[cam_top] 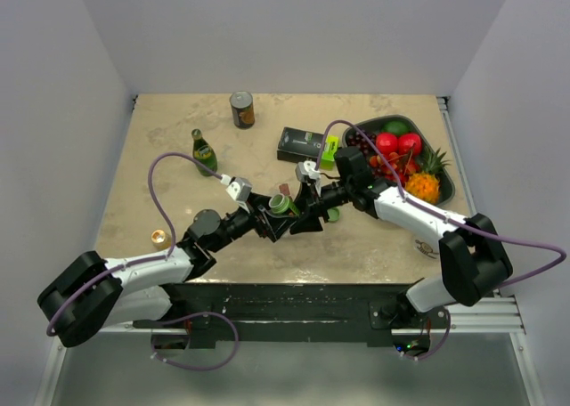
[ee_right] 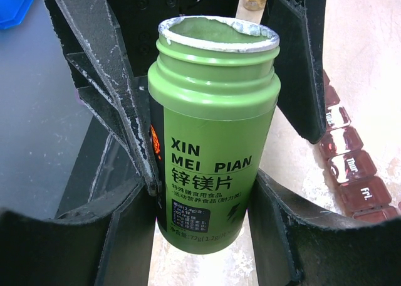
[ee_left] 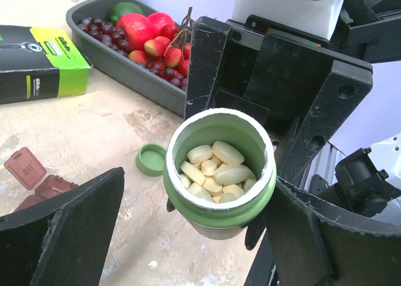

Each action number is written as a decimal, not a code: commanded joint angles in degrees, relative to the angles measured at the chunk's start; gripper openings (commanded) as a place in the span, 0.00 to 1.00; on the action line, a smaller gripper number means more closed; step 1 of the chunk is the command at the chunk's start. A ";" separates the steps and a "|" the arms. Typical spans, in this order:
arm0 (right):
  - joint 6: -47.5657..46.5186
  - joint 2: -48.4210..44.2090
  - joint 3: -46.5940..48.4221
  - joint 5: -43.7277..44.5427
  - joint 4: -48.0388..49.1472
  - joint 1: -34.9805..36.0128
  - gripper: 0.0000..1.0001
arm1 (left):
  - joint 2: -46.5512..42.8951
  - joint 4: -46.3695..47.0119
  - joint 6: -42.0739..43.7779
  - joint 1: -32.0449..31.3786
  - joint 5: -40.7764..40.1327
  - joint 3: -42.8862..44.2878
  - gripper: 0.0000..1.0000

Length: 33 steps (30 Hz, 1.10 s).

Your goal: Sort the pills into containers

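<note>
An open green pill bottle (cam_top: 282, 204) full of pale yellow pills (ee_left: 216, 170) hangs above the table at its middle. My right gripper (ee_right: 202, 185) is shut on the bottle's lower body (ee_right: 213, 142). It shows in the top view (cam_top: 299, 212). My left gripper (ee_left: 199, 179) is open around the bottle's neck, one finger against it and the other well apart, and it also shows in the top view (cam_top: 272, 214). The green cap (ee_left: 150, 158) lies on the table. The maroon pill organizer (ee_right: 351, 164) lies beside and below the bottle, with one lid open in the left wrist view (ee_left: 28, 170).
A black-and-lime box (cam_top: 303, 143) and a dark tray (cam_top: 367, 125) of fruit sit behind the grippers. A can (cam_top: 241, 109) and a green glass bottle (cam_top: 204, 151) stand at the back left. A small gold object (cam_top: 159, 238) lies near the left front edge.
</note>
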 commanded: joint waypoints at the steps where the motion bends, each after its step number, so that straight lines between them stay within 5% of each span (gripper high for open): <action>1: -2.47 -0.12 1.67 1.49 -1.16 -0.04 0.01 | -2.71 10.05 -3.09 -0.12 2.28 2.10 0.93; 20: -2.30 0.15 2.02 -0.97 -1.16 -0.04 0.01 | 0.71 25.96 -14.52 -0.03 -0.53 -0.36 0.85; 33: -1.59 0.06 2.02 -1.68 -0.90 -0.30 0.00 | -3.42 4.02 -2.22 -0.03 1.93 3.68 0.83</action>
